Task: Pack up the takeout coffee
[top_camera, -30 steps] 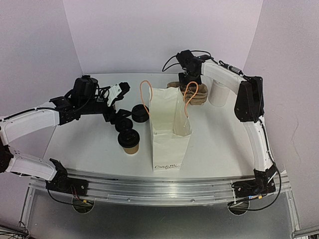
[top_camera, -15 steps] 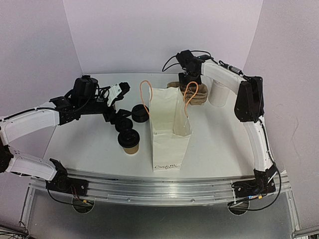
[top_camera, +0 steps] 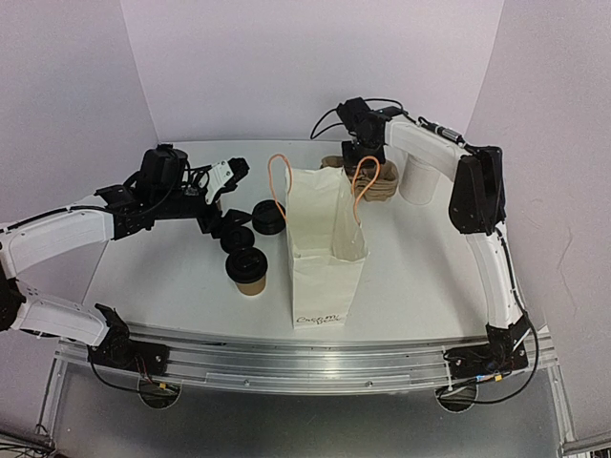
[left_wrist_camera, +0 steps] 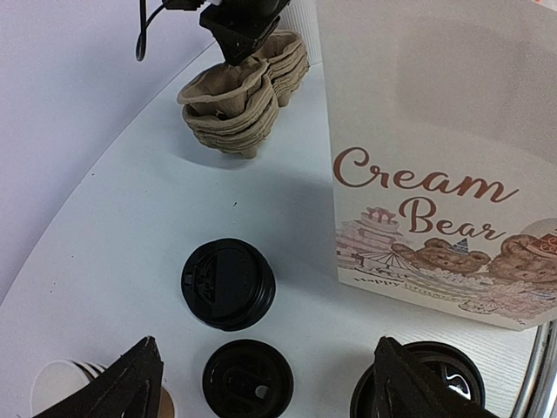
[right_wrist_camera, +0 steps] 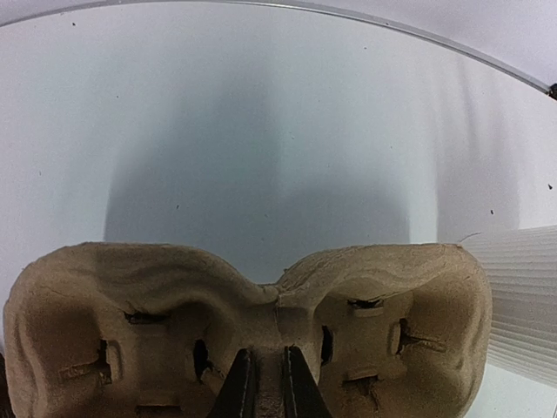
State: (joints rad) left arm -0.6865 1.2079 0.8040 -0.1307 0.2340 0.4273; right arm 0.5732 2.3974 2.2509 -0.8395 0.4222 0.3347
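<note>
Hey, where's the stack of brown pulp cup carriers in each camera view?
Top external: the pulp carrier stack sits at the far side, behind the white bag.
Left wrist: upper left of centre, left of the bag.
Right wrist: it fills the lower half.
Shared landmark: the right pincer, closed on the stack's middle ridge, shows in all three views.

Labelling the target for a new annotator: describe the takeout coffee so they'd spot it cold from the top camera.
Start at the white paper bag standing mid-table. Just left of its near end stands the takeout coffee, a small cup. It alone shows a brown paper wall under its black lid; the black lids beyond it show none.
</note>
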